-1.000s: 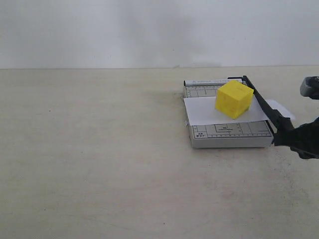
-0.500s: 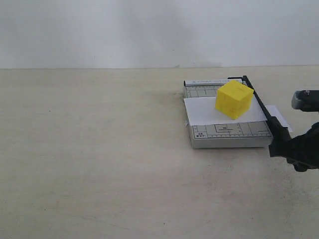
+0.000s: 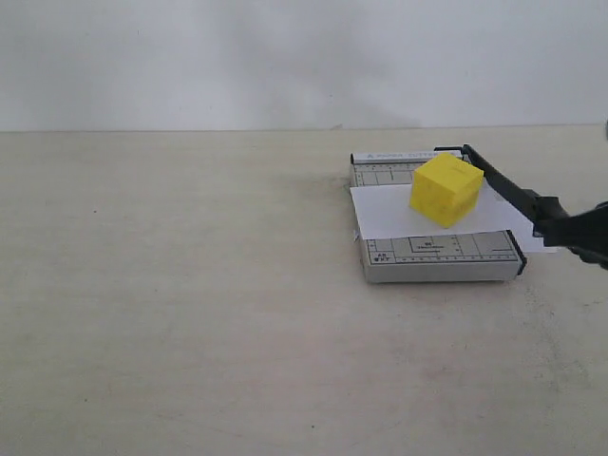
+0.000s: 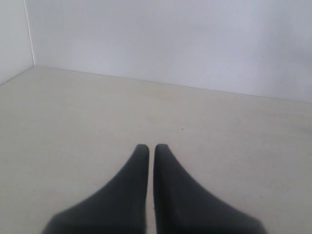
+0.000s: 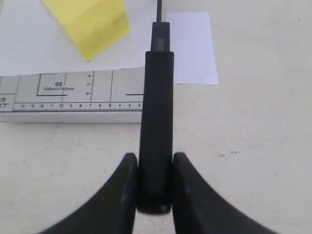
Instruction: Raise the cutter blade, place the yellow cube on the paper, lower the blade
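The yellow cube [image 3: 445,190] [image 5: 90,24] rests on the white paper [image 3: 389,214] [image 5: 190,48], which lies across the grey gridded cutter board [image 3: 437,258] [image 5: 73,97]. The black cutter blade [image 3: 503,185] [image 5: 156,112] slopes from its hinge at the board's far corner out to the right, its handle end held off the table. My right gripper [image 3: 570,230] [image 5: 155,158] is shut on that thick handle, one finger on each side. My left gripper [image 4: 147,146] is shut on nothing over bare table and does not show in the exterior view.
The beige table [image 3: 190,313] stretches wide to the left and front of the cutter board. A white wall [image 3: 285,57] stands behind the table. The paper's cut-off end lies on the table past the board on the right.
The blade handle dipped toward the table half a second ago and now stands higher and further right, still in my right gripper. The cube has not moved, but the paper's right end has been cut off.
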You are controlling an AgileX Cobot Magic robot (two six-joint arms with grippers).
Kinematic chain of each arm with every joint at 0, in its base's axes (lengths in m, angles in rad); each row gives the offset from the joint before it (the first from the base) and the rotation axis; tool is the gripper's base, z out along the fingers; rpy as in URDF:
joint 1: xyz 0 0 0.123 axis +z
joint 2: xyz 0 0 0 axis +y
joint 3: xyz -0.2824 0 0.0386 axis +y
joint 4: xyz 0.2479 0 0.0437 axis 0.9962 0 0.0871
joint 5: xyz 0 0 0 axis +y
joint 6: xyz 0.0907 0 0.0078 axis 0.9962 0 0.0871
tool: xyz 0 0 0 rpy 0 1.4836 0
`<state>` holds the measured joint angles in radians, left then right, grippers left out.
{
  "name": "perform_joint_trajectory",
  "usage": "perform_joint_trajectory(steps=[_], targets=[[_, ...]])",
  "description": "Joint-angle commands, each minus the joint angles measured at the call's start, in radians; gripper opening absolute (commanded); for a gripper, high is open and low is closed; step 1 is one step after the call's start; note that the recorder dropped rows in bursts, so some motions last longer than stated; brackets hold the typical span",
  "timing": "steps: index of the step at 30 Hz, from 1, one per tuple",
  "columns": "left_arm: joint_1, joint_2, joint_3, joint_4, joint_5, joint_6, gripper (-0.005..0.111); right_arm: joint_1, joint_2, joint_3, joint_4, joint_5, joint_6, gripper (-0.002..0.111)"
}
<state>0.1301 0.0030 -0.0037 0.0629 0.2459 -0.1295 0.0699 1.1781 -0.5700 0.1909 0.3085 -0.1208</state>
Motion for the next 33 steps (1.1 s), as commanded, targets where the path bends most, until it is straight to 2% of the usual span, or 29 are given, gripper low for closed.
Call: perform_joint_trajectory(steps=[1,12,14,17,19,24,27,33], targets=[[-0.003,-0.003,0.004,0.004,-0.012,0.004,0.005,-0.001,-0.192,0.006,0.002,0.179,0.007,0.0],[-0.003,-0.003,0.004,0.004,-0.012,0.004,0.005,-0.001,-0.533,-0.006,0.042,0.303,0.013,0.0],[-0.003,-0.003,0.004,0.004,-0.01,0.004,0.005,-0.001,-0.646,-0.029,0.068,0.268,0.013,0.0],[-0.003,-0.003,0.004,0.004,-0.01,0.004,0.005,-0.001,-0.828,-0.032,0.087,0.094,-0.03,0.0],[-0.003,-0.003,0.004,0.004,-0.01,0.004,0.005,-0.001,-0.91,-0.032,0.087,0.047,-0.088,0.0],[-0.003,-0.003,0.004,0.004,-0.01,0.004,0.005,-0.001,-1.032,-0.021,0.112,0.131,-0.087,0.0],[-0.003,-0.003,0.004,0.004,-0.012,0.004,0.005,-0.001,-1.052,0.051,0.177,0.107,-0.087,0.0],[-0.003,-0.003,0.004,0.004,-0.012,0.004,0.005,-0.001,-1.026,0.3,0.265,-0.188,-0.077,0.0]])
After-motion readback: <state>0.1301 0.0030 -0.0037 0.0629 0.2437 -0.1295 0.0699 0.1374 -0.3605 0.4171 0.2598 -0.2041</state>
